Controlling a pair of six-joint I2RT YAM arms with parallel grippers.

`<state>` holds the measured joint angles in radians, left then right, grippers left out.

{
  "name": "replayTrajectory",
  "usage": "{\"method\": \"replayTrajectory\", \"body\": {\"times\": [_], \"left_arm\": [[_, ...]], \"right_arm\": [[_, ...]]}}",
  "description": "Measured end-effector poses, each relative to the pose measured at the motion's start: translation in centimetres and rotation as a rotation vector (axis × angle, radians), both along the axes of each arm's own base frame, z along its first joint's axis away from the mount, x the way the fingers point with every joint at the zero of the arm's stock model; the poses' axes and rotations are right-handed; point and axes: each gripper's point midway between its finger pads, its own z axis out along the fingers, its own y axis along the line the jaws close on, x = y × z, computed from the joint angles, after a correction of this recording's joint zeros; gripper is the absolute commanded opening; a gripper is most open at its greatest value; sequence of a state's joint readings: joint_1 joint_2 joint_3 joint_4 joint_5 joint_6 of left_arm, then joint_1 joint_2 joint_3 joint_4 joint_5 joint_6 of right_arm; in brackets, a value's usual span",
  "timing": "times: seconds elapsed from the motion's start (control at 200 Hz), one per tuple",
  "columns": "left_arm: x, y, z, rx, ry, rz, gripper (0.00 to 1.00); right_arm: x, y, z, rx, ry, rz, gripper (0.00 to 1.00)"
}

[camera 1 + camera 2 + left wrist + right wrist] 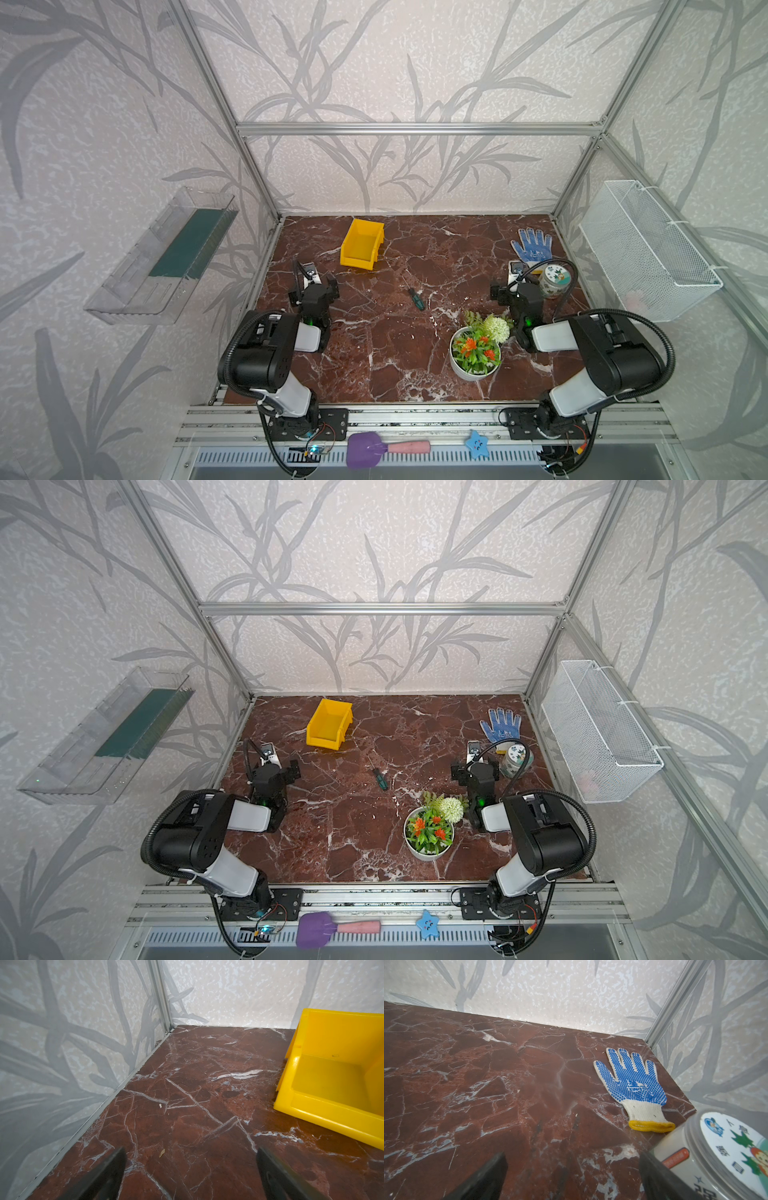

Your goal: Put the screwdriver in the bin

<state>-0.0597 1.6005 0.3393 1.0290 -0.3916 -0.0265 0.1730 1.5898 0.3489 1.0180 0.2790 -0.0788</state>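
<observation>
Left wrist view: the left gripper (191, 1153) has its jaws spread wide with nothing between them, only bare marble table (187, 1084) below. Just beyond it and to the right stands the bin (324, 1113), upright and empty, its lowered lip turned toward the near side. I judge that orientation favourable, since a tool can go in over the low edge.

Both top views locate the screwdriver (417, 296). It lies flat about mid-table, apart from the bin and nearer than it, shaft pointing far-left toward the bin and handle near-right. Neither gripper touches it. Both arms sit folded back on their own sides, which I read as a ready posture. The task has not started.

Right wrist view: the right gripper (573, 1156) is likewise spread wide and empty. A jar (726, 1157) stands just beside its right finger; I cannot tell whether they touch. A blue-dotted glove (631, 1082) lies flat beyond it, near the far right corner.

Neither wrist camera sees the screwdriver, so its position rests on the top views alone. Those views also show a flower pot (473, 376) near right of the screwdriver, and a spatula (365, 449) on the near rail, off the table. The glove's print and the jar's closeness are plain only from the right wrist.
</observation>
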Motion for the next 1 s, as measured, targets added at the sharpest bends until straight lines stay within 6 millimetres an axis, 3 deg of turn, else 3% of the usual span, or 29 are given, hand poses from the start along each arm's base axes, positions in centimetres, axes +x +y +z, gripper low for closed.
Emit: {"method": "replayTrajectory", "body": {"times": [0.385, 0.51, 0.64, 0.72, 0.895, 1.0], "left_arm": [[-0.3, 0.2, 0.5, -0.005, -0.018, 0.007, 0.98], [-1.2, -0.3, 1.1, 0.001, -0.065, -0.018, 0.95], [-2.3, -0.9, 1.3, 0.048, -0.061, -0.011, 0.99], [-2.5, -2.1, 3.9, 0.068, -0.092, -0.028, 0.99], [-2.4, -3.0, 14.5, -0.105, -0.341, -0.013, 0.99], [-1.7, -4.7, 15.3, -0.238, -0.343, -0.057, 0.99]], "right_arm": [[0.0, 0.0, -0.1, 0.008, 0.003, 0.009, 0.99], [0.0, 0.0, 0.0, 0.007, 0.002, 0.008, 0.99], [-0.7, -0.4, 0.8, -0.004, 0.019, -0.017, 0.99], [-1.1, -0.6, 3.1, 0.003, -0.014, -0.031, 0.99], [-2.4, -1.1, 8.0, 0.064, -0.122, -0.071, 0.99], [-3.5, -1.2, 10.8, 0.180, -0.193, -0.084, 0.99]]}}
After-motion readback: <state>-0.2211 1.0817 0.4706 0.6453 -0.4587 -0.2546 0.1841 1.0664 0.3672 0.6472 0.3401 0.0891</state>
